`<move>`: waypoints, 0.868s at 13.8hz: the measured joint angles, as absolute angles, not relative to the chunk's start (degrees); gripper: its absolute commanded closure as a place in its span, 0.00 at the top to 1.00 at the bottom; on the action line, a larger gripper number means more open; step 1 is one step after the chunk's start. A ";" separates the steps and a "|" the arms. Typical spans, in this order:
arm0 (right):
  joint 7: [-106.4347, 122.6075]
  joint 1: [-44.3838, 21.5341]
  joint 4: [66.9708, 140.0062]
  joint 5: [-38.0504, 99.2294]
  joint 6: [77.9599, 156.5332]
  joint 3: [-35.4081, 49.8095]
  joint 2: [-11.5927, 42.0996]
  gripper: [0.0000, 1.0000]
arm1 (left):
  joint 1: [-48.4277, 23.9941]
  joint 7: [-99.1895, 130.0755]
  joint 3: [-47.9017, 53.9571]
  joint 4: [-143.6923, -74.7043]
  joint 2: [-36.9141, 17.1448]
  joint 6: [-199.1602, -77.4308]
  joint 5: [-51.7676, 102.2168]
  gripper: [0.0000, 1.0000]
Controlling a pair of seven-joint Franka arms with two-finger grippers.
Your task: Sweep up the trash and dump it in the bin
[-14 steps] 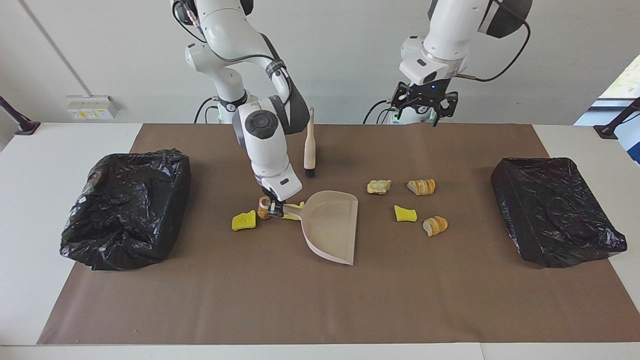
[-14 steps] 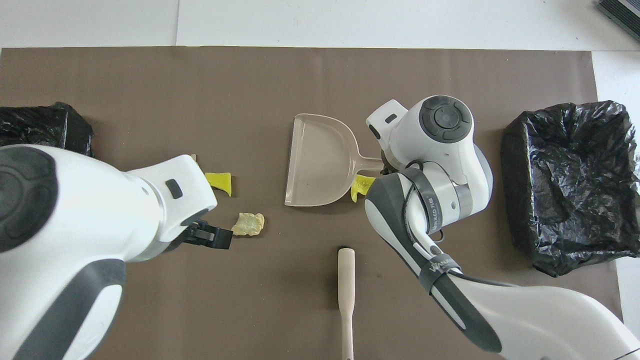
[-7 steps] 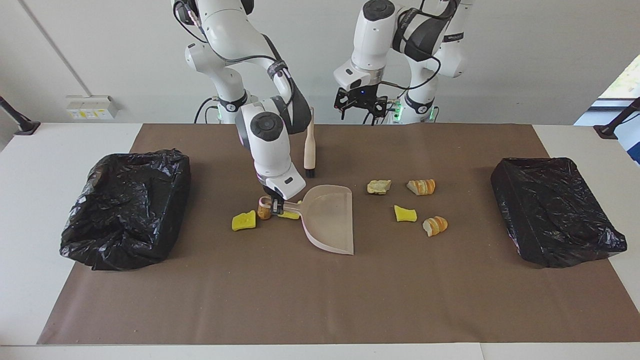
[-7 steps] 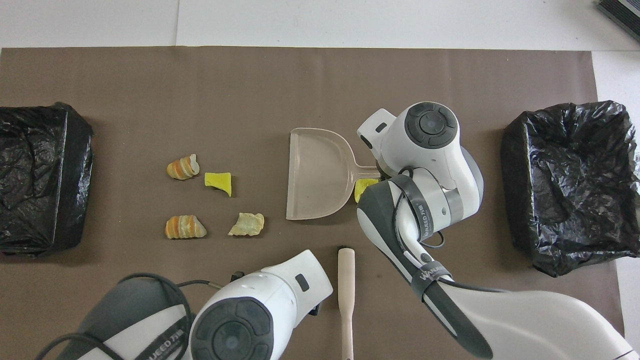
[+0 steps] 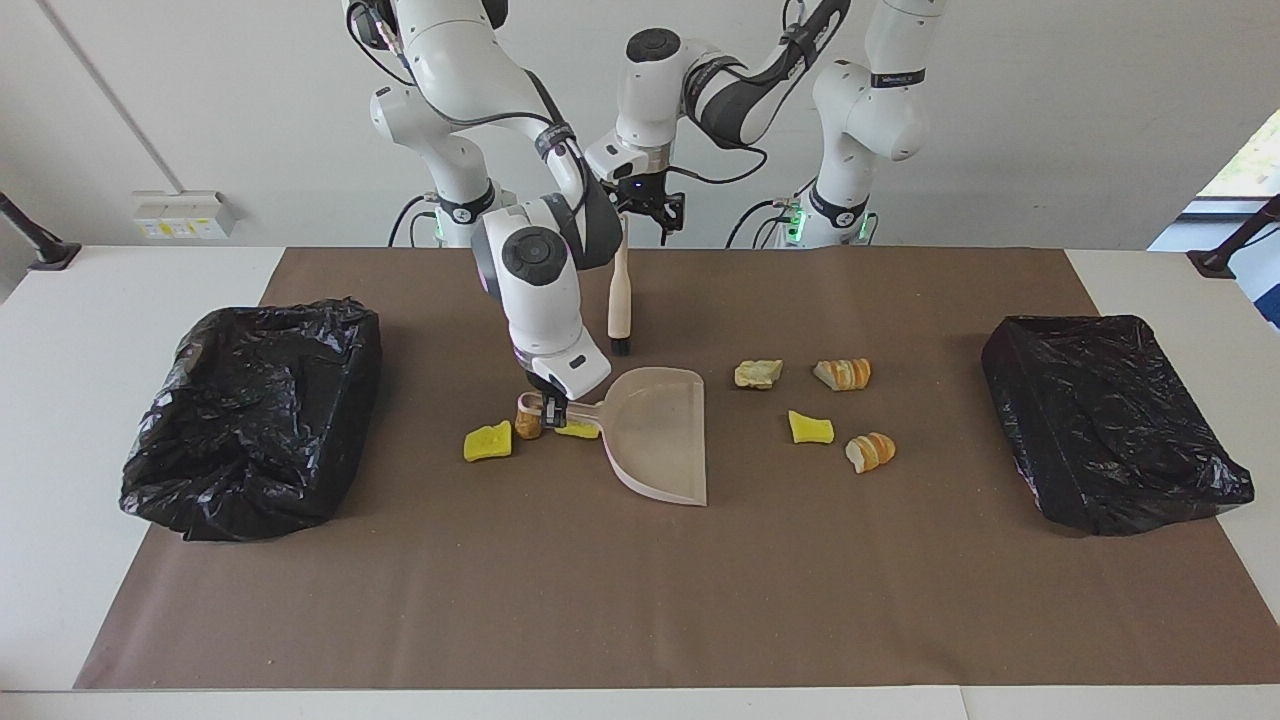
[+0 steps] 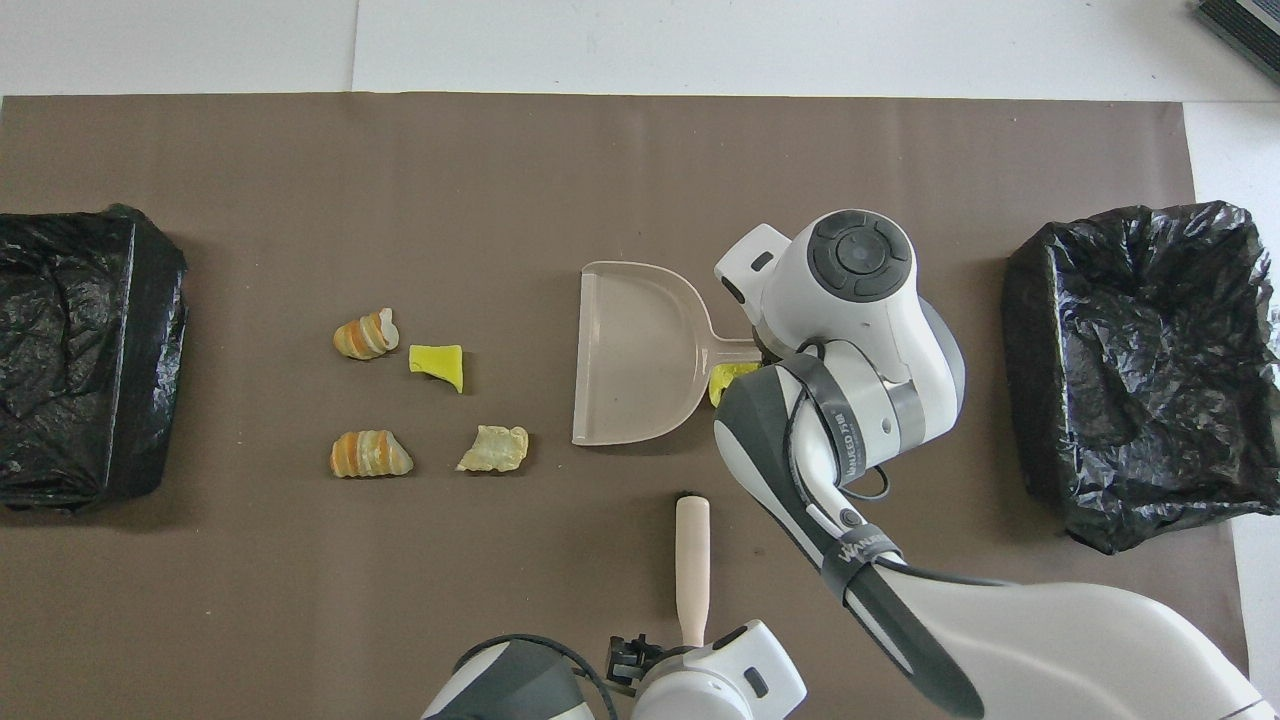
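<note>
My right gripper point(image 5: 549, 408) is shut on the handle of the beige dustpan point(image 5: 660, 435), which lies low on the brown mat; in the overhead view the wrist hides the fingers. A yellow wedge point(image 5: 488, 441), a brown cork bit point(image 5: 527, 418) and another yellow wedge point(image 5: 578, 430) sit by the handle. A pale lump point(image 5: 758, 374), two striped bread chunks point(image 5: 843, 373) point(image 5: 870, 451) and a yellow wedge point(image 5: 810, 427) lie off the pan's mouth. My left gripper point(image 5: 648, 222) hangs open over the handle end of the brush point(image 5: 620, 300).
A black-bagged bin point(image 5: 255, 415) stands at the right arm's end of the table and another point(image 5: 1110, 420) at the left arm's end. The mat point(image 5: 640, 600) stretches on toward the table edge farthest from the robots.
My left arm has swung from nearer its own end of the table to above the brush's handle. The right gripper has turned the dustpan slightly and drawn it a little toward the robots.
</note>
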State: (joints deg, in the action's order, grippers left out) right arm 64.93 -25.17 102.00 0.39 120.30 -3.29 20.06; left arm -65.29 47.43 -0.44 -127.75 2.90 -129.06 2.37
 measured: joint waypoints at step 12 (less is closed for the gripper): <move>64.93 -25.17 103.75 0.39 120.33 -3.29 19.22 0.00 | -68.84 51.19 -0.61 -129.41 -2.45 -130.06 5.20 0.03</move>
